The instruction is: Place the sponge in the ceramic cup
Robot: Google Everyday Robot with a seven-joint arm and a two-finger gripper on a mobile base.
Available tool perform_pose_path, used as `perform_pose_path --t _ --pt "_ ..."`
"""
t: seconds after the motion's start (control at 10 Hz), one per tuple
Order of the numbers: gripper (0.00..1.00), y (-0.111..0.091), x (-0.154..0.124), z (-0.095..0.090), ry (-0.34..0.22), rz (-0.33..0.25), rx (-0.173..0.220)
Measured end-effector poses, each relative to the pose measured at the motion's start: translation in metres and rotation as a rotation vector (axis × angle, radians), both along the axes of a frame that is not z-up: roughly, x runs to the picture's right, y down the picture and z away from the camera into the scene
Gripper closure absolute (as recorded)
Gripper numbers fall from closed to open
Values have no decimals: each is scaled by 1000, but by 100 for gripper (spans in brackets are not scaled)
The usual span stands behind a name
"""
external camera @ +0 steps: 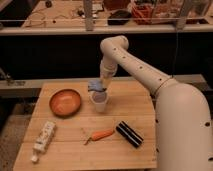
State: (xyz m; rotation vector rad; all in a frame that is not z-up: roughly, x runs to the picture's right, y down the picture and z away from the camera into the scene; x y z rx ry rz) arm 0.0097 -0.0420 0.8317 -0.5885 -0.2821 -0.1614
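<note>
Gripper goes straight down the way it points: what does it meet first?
Likely the ceramic cup: the gripper sits just above its mouth, sponge at its tip, so the sponge would touch first. Depth unclear.

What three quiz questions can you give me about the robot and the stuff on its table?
1. True or false: in the picture, the orange bowl sits left of the ceramic cup.
2. Which thing lies closest to the carrot? A the black block, B the white tube, C the orange bowl.
3. Where is the gripper?
Key: 1 true. 2 A. 3 Just above the ceramic cup, with the sponge at it, over the cup's mouth.
</note>
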Motion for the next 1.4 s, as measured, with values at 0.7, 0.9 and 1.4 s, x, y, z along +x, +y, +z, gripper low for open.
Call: perform_pose_path --t 0.7,0.9,1.4 --pt "84 0 0 1 7 4 0" --pt "83 0 0 1 8 6 0" --pt "74 0 0 1 12 7 -1"
